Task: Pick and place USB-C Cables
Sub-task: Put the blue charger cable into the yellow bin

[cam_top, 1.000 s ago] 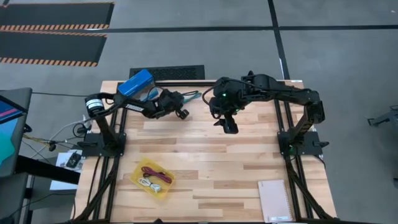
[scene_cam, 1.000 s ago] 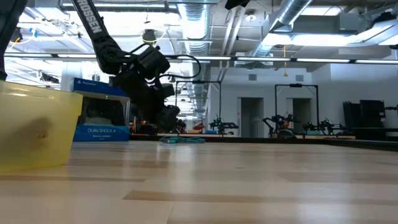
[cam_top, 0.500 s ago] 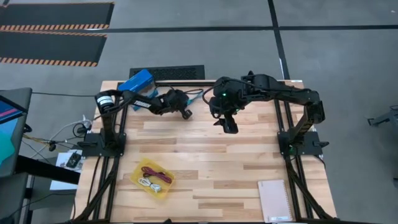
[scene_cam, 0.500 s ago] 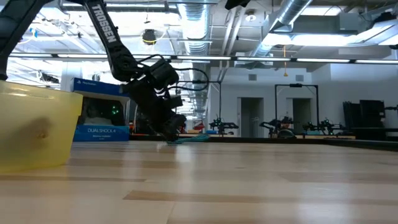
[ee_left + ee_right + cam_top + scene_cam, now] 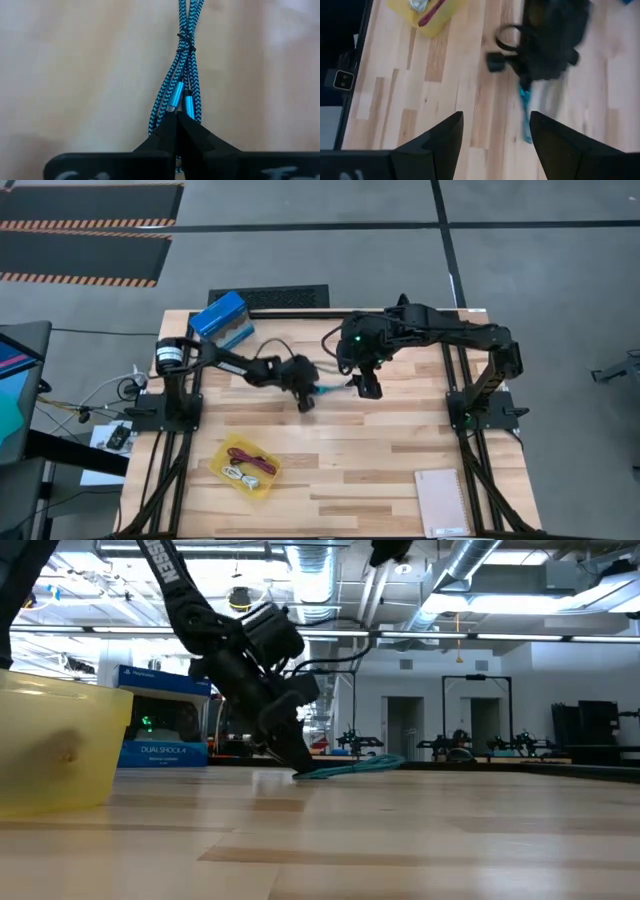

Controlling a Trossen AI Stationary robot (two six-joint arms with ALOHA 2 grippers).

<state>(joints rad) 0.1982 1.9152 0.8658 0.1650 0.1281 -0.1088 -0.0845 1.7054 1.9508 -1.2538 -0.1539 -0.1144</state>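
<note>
The teal cable (image 5: 330, 388) is a braided bundle with a dark tie (image 5: 185, 42) around it. It stretches along the table past my left gripper (image 5: 306, 392), which is shut on its near end just left of the table's middle. It also shows in the low view (image 5: 350, 767). My right gripper (image 5: 368, 385) hovers open just right of the cable, high above the table (image 5: 496, 116). The dark red cable (image 5: 255, 463) and the white cable (image 5: 237, 474) lie in the yellow tray (image 5: 222, 455). A black cable loops up from my left arm. My left gripper pinches the teal cable between its two shut fingers (image 5: 167, 134) at the bundle's end, beside the two connector plugs (image 5: 189, 106). The fingers slant down from the table's left, in line with the cable. The rest of the bundle trails away from the fingertips, low along the table (image 5: 365, 764).
A blue box (image 5: 220, 317) stands at the far-left corner. The yellow tray sits near the left front, also seen in the right wrist view (image 5: 427, 17). A notebook (image 5: 440, 502) lies at the near right corner. Bare wood (image 5: 380, 440) lies between tray and notebook.
My left gripper has swung from beside the blue box toward the table's right and near edge, dropping low. The teal cable, which lay by the far edge, has been drawn along the table toward the middle, under the right gripper.
</note>
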